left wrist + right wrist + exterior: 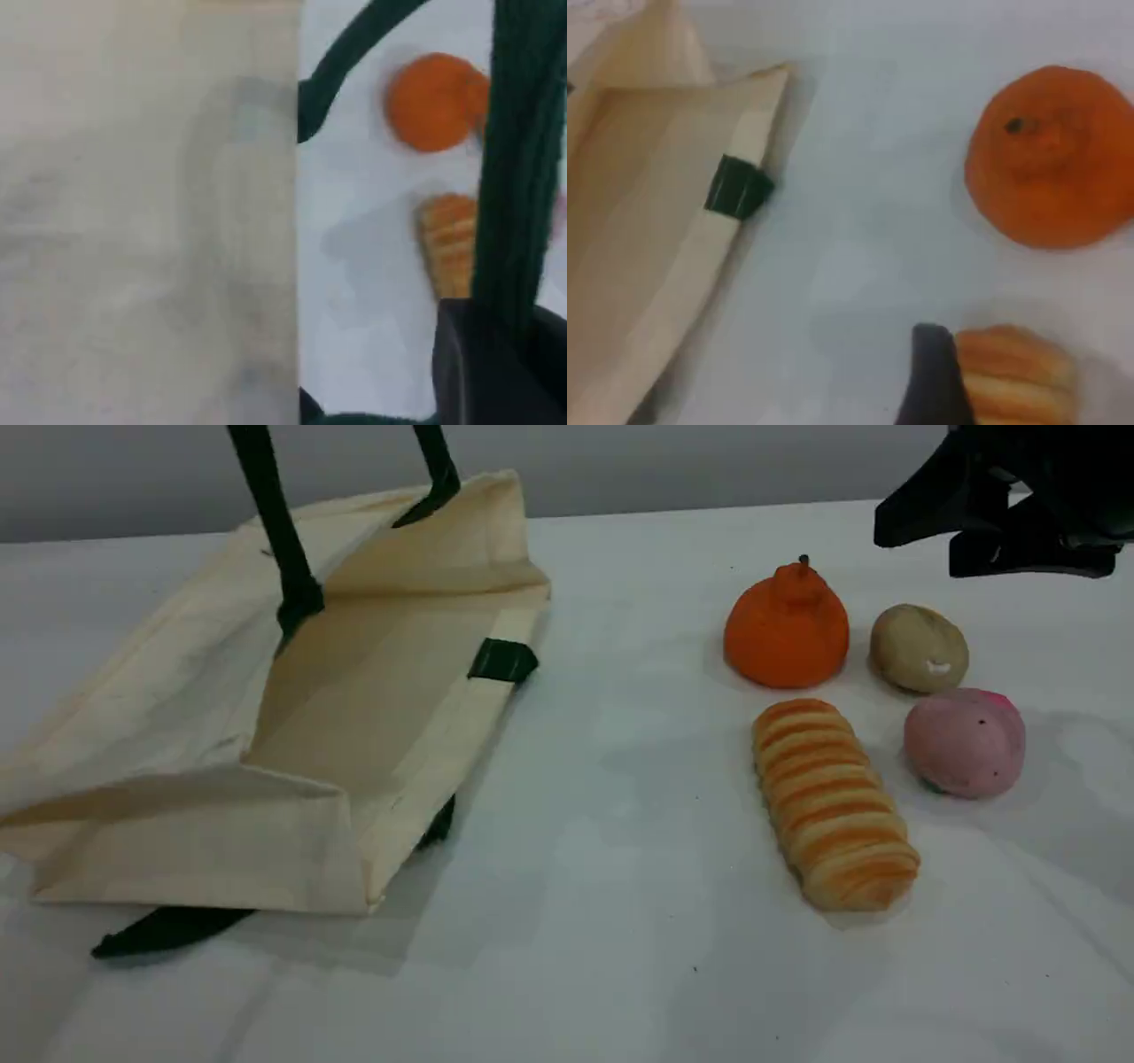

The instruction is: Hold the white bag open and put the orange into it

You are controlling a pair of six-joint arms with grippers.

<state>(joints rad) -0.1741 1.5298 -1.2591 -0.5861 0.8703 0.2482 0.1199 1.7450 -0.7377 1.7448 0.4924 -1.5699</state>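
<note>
One white bag [177, 717], one orange [787, 631], one bread loaf [833, 804], one pink fruit [964, 742], one potato [918, 647]

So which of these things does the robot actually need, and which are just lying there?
Needed:
white bag, mouth lifted by its handle
orange
left gripper, gripping the handle
right gripper, open

Just lying there:
bread loaf
pink fruit
potato

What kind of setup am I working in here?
Probably a lab tabletop staged for practice: a plain white table against a bare grey wall, with a white bag and toy-like foods such as the orange.
</note>
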